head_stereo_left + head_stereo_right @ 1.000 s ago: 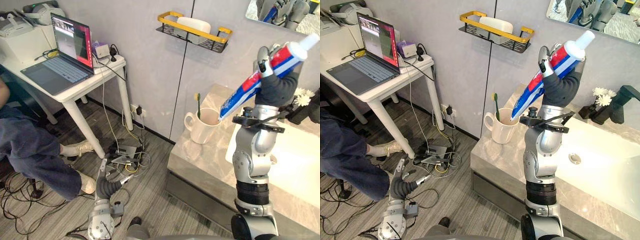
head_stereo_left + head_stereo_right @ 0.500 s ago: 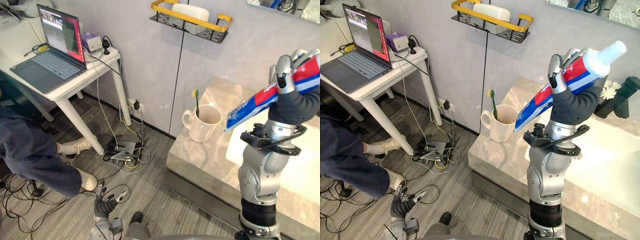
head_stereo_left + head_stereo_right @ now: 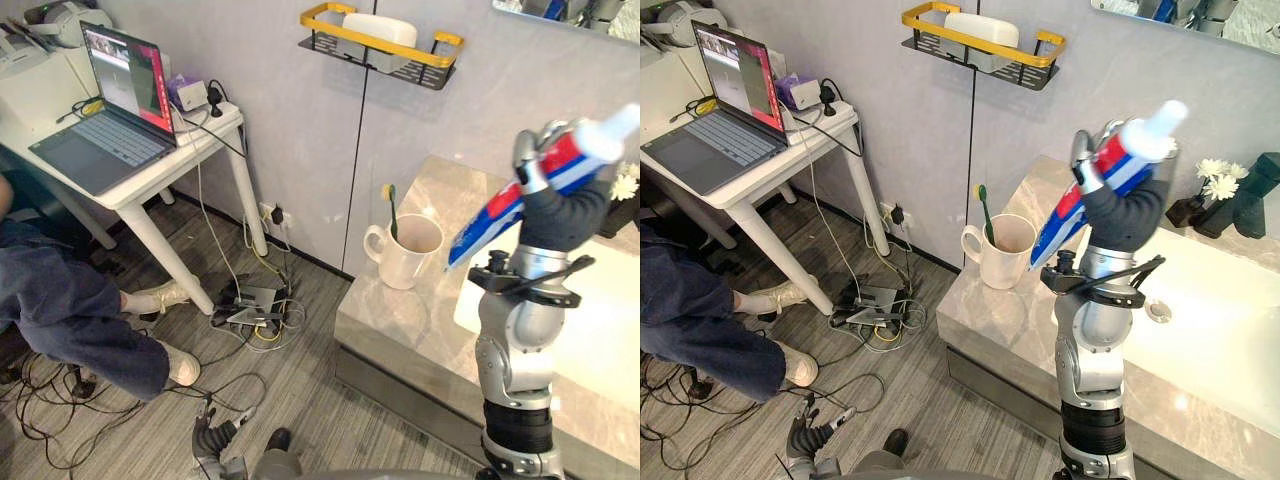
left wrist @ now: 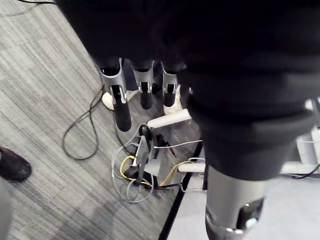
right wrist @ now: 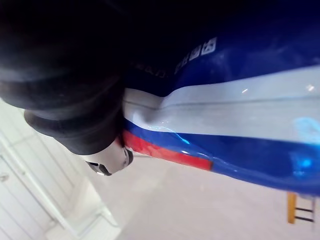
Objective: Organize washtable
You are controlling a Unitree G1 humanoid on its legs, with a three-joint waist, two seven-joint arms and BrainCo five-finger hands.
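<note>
One toothpaste tube (image 3: pixel 492 215), one mug (image 3: pixel 405 262), one toothbrush (image 3: pixel 393 215), one laptop (image 3: pixel 105 140), one wall shelf (image 3: pixel 370 39).

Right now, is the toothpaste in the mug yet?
Out. The right hand holds the toothpaste tube aloft, tilted, its flat end short of the mug.

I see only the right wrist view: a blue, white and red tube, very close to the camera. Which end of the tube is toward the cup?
Observer: The right hand holds the toothpaste tube tilted above the counter; its flat end points down toward the mug, cap end up.
Operator: Is the mug free inside?
Observer: No, a toothbrush stands in it.
Operator: And the left hand?
Observer: The left hand hangs low near the floor, fingers straight, holding nothing.
</note>
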